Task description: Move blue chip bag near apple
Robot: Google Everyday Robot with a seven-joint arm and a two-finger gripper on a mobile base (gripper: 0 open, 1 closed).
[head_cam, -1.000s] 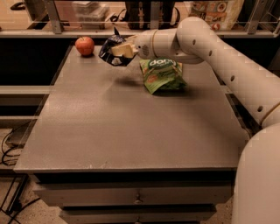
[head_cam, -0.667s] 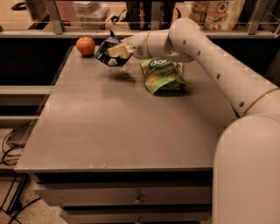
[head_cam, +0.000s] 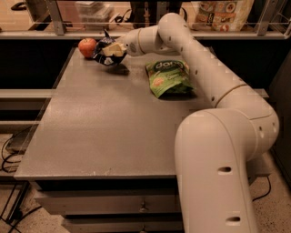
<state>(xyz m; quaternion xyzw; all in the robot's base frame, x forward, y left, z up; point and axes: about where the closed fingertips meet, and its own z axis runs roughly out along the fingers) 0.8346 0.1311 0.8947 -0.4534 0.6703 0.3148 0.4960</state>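
Observation:
The blue chip bag (head_cam: 104,50) is dark and crumpled, at the far left of the grey table (head_cam: 109,127), just above its surface. My gripper (head_cam: 112,49) is opening to let go of the bag, its arm reaching in from the right. The apple (head_cam: 87,47) is red-orange and sits at the table's far left corner, right beside the bag on its left. Much of the bag is hidden behind the gripper.
A green snack bag (head_cam: 169,77) lies flat at the back right of the table. A railing and a shelf with packaged goods (head_cam: 223,11) run behind the table. Drawers (head_cam: 113,205) sit below the front edge.
My gripper has carried the blue chip bag leftward toward the apple; the bag now is right next to it. The green bag has not moved.

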